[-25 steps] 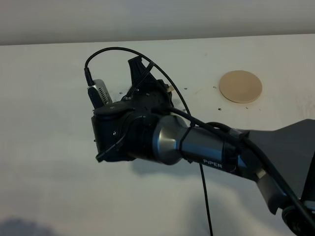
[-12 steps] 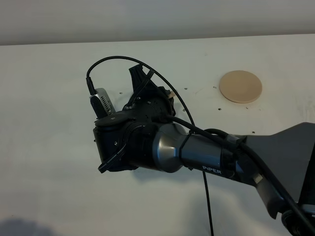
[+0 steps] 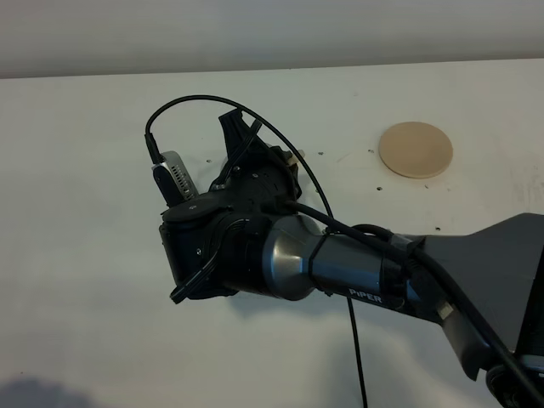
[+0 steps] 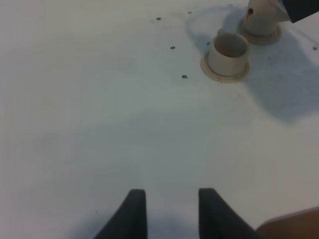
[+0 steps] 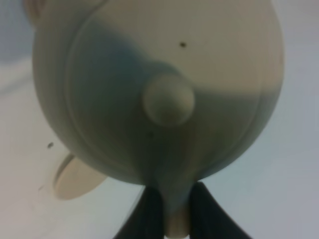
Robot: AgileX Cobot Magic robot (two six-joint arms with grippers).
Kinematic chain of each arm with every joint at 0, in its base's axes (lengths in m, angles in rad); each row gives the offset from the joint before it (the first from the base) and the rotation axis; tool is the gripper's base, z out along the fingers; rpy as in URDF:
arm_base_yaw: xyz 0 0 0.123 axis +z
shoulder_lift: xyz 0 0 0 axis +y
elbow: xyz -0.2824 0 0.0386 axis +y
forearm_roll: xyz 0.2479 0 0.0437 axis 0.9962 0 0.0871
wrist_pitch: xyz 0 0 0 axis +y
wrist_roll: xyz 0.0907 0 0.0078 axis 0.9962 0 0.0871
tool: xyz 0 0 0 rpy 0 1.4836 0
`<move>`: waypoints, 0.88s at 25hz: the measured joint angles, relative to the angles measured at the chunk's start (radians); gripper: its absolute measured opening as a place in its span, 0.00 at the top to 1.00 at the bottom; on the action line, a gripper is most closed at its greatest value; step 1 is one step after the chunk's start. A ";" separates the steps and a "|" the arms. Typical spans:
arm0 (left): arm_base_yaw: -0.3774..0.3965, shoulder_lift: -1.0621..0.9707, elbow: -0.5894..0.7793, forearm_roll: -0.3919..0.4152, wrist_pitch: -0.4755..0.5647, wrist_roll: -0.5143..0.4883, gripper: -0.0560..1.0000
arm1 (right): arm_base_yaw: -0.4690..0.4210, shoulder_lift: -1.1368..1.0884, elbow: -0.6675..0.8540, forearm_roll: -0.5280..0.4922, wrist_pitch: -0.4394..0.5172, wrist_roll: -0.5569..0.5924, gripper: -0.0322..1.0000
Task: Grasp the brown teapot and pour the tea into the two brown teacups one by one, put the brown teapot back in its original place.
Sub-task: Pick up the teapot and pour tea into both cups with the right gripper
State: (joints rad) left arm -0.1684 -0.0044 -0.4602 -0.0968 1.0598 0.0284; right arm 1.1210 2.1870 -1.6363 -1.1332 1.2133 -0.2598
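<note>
My right gripper [image 5: 175,193] is shut on the loop handle of the brown teapot [image 5: 164,84], whose knobbed lid fills the right wrist view. From the high camera the right gripper [image 3: 242,140] reaches left of the middle and hides nearly all of the teapot [image 3: 291,158]. The left wrist view shows one teacup [image 4: 228,51] on its saucer. Behind it stands the second teacup [image 4: 259,24], with the teapot's pale spout [image 4: 271,10] just over it. The flat tan coaster [image 3: 415,150] lies bare at the back right. My left gripper [image 4: 170,191] hangs open over bare table.
The white table [image 3: 85,212] has a few small dark screw holes [image 4: 184,76]. A saucer edge [image 5: 75,178] shows beneath the teapot. A tan-brown surface [image 4: 294,226] sits beside the left gripper's fingers. The right arm's black cable [image 3: 357,340] hangs toward the front.
The right wrist has turned slightly and shifted a little toward the near side, still holding the teapot. The coaster has not moved.
</note>
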 joint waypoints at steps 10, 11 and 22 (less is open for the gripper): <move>0.000 0.000 0.000 0.000 0.000 0.000 0.72 | 0.001 0.000 0.001 -0.022 -0.001 0.001 0.86; 0.000 0.000 0.000 0.000 0.000 0.000 0.72 | 0.001 0.000 0.001 -0.024 -0.001 0.001 0.86; 0.000 0.000 0.000 0.000 0.000 0.000 0.72 | 0.010 0.000 0.001 -0.058 -0.001 0.000 0.86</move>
State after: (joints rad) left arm -0.1684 -0.0044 -0.4602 -0.0968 1.0598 0.0284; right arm 1.1313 2.1870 -1.6354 -1.1908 1.2126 -0.2601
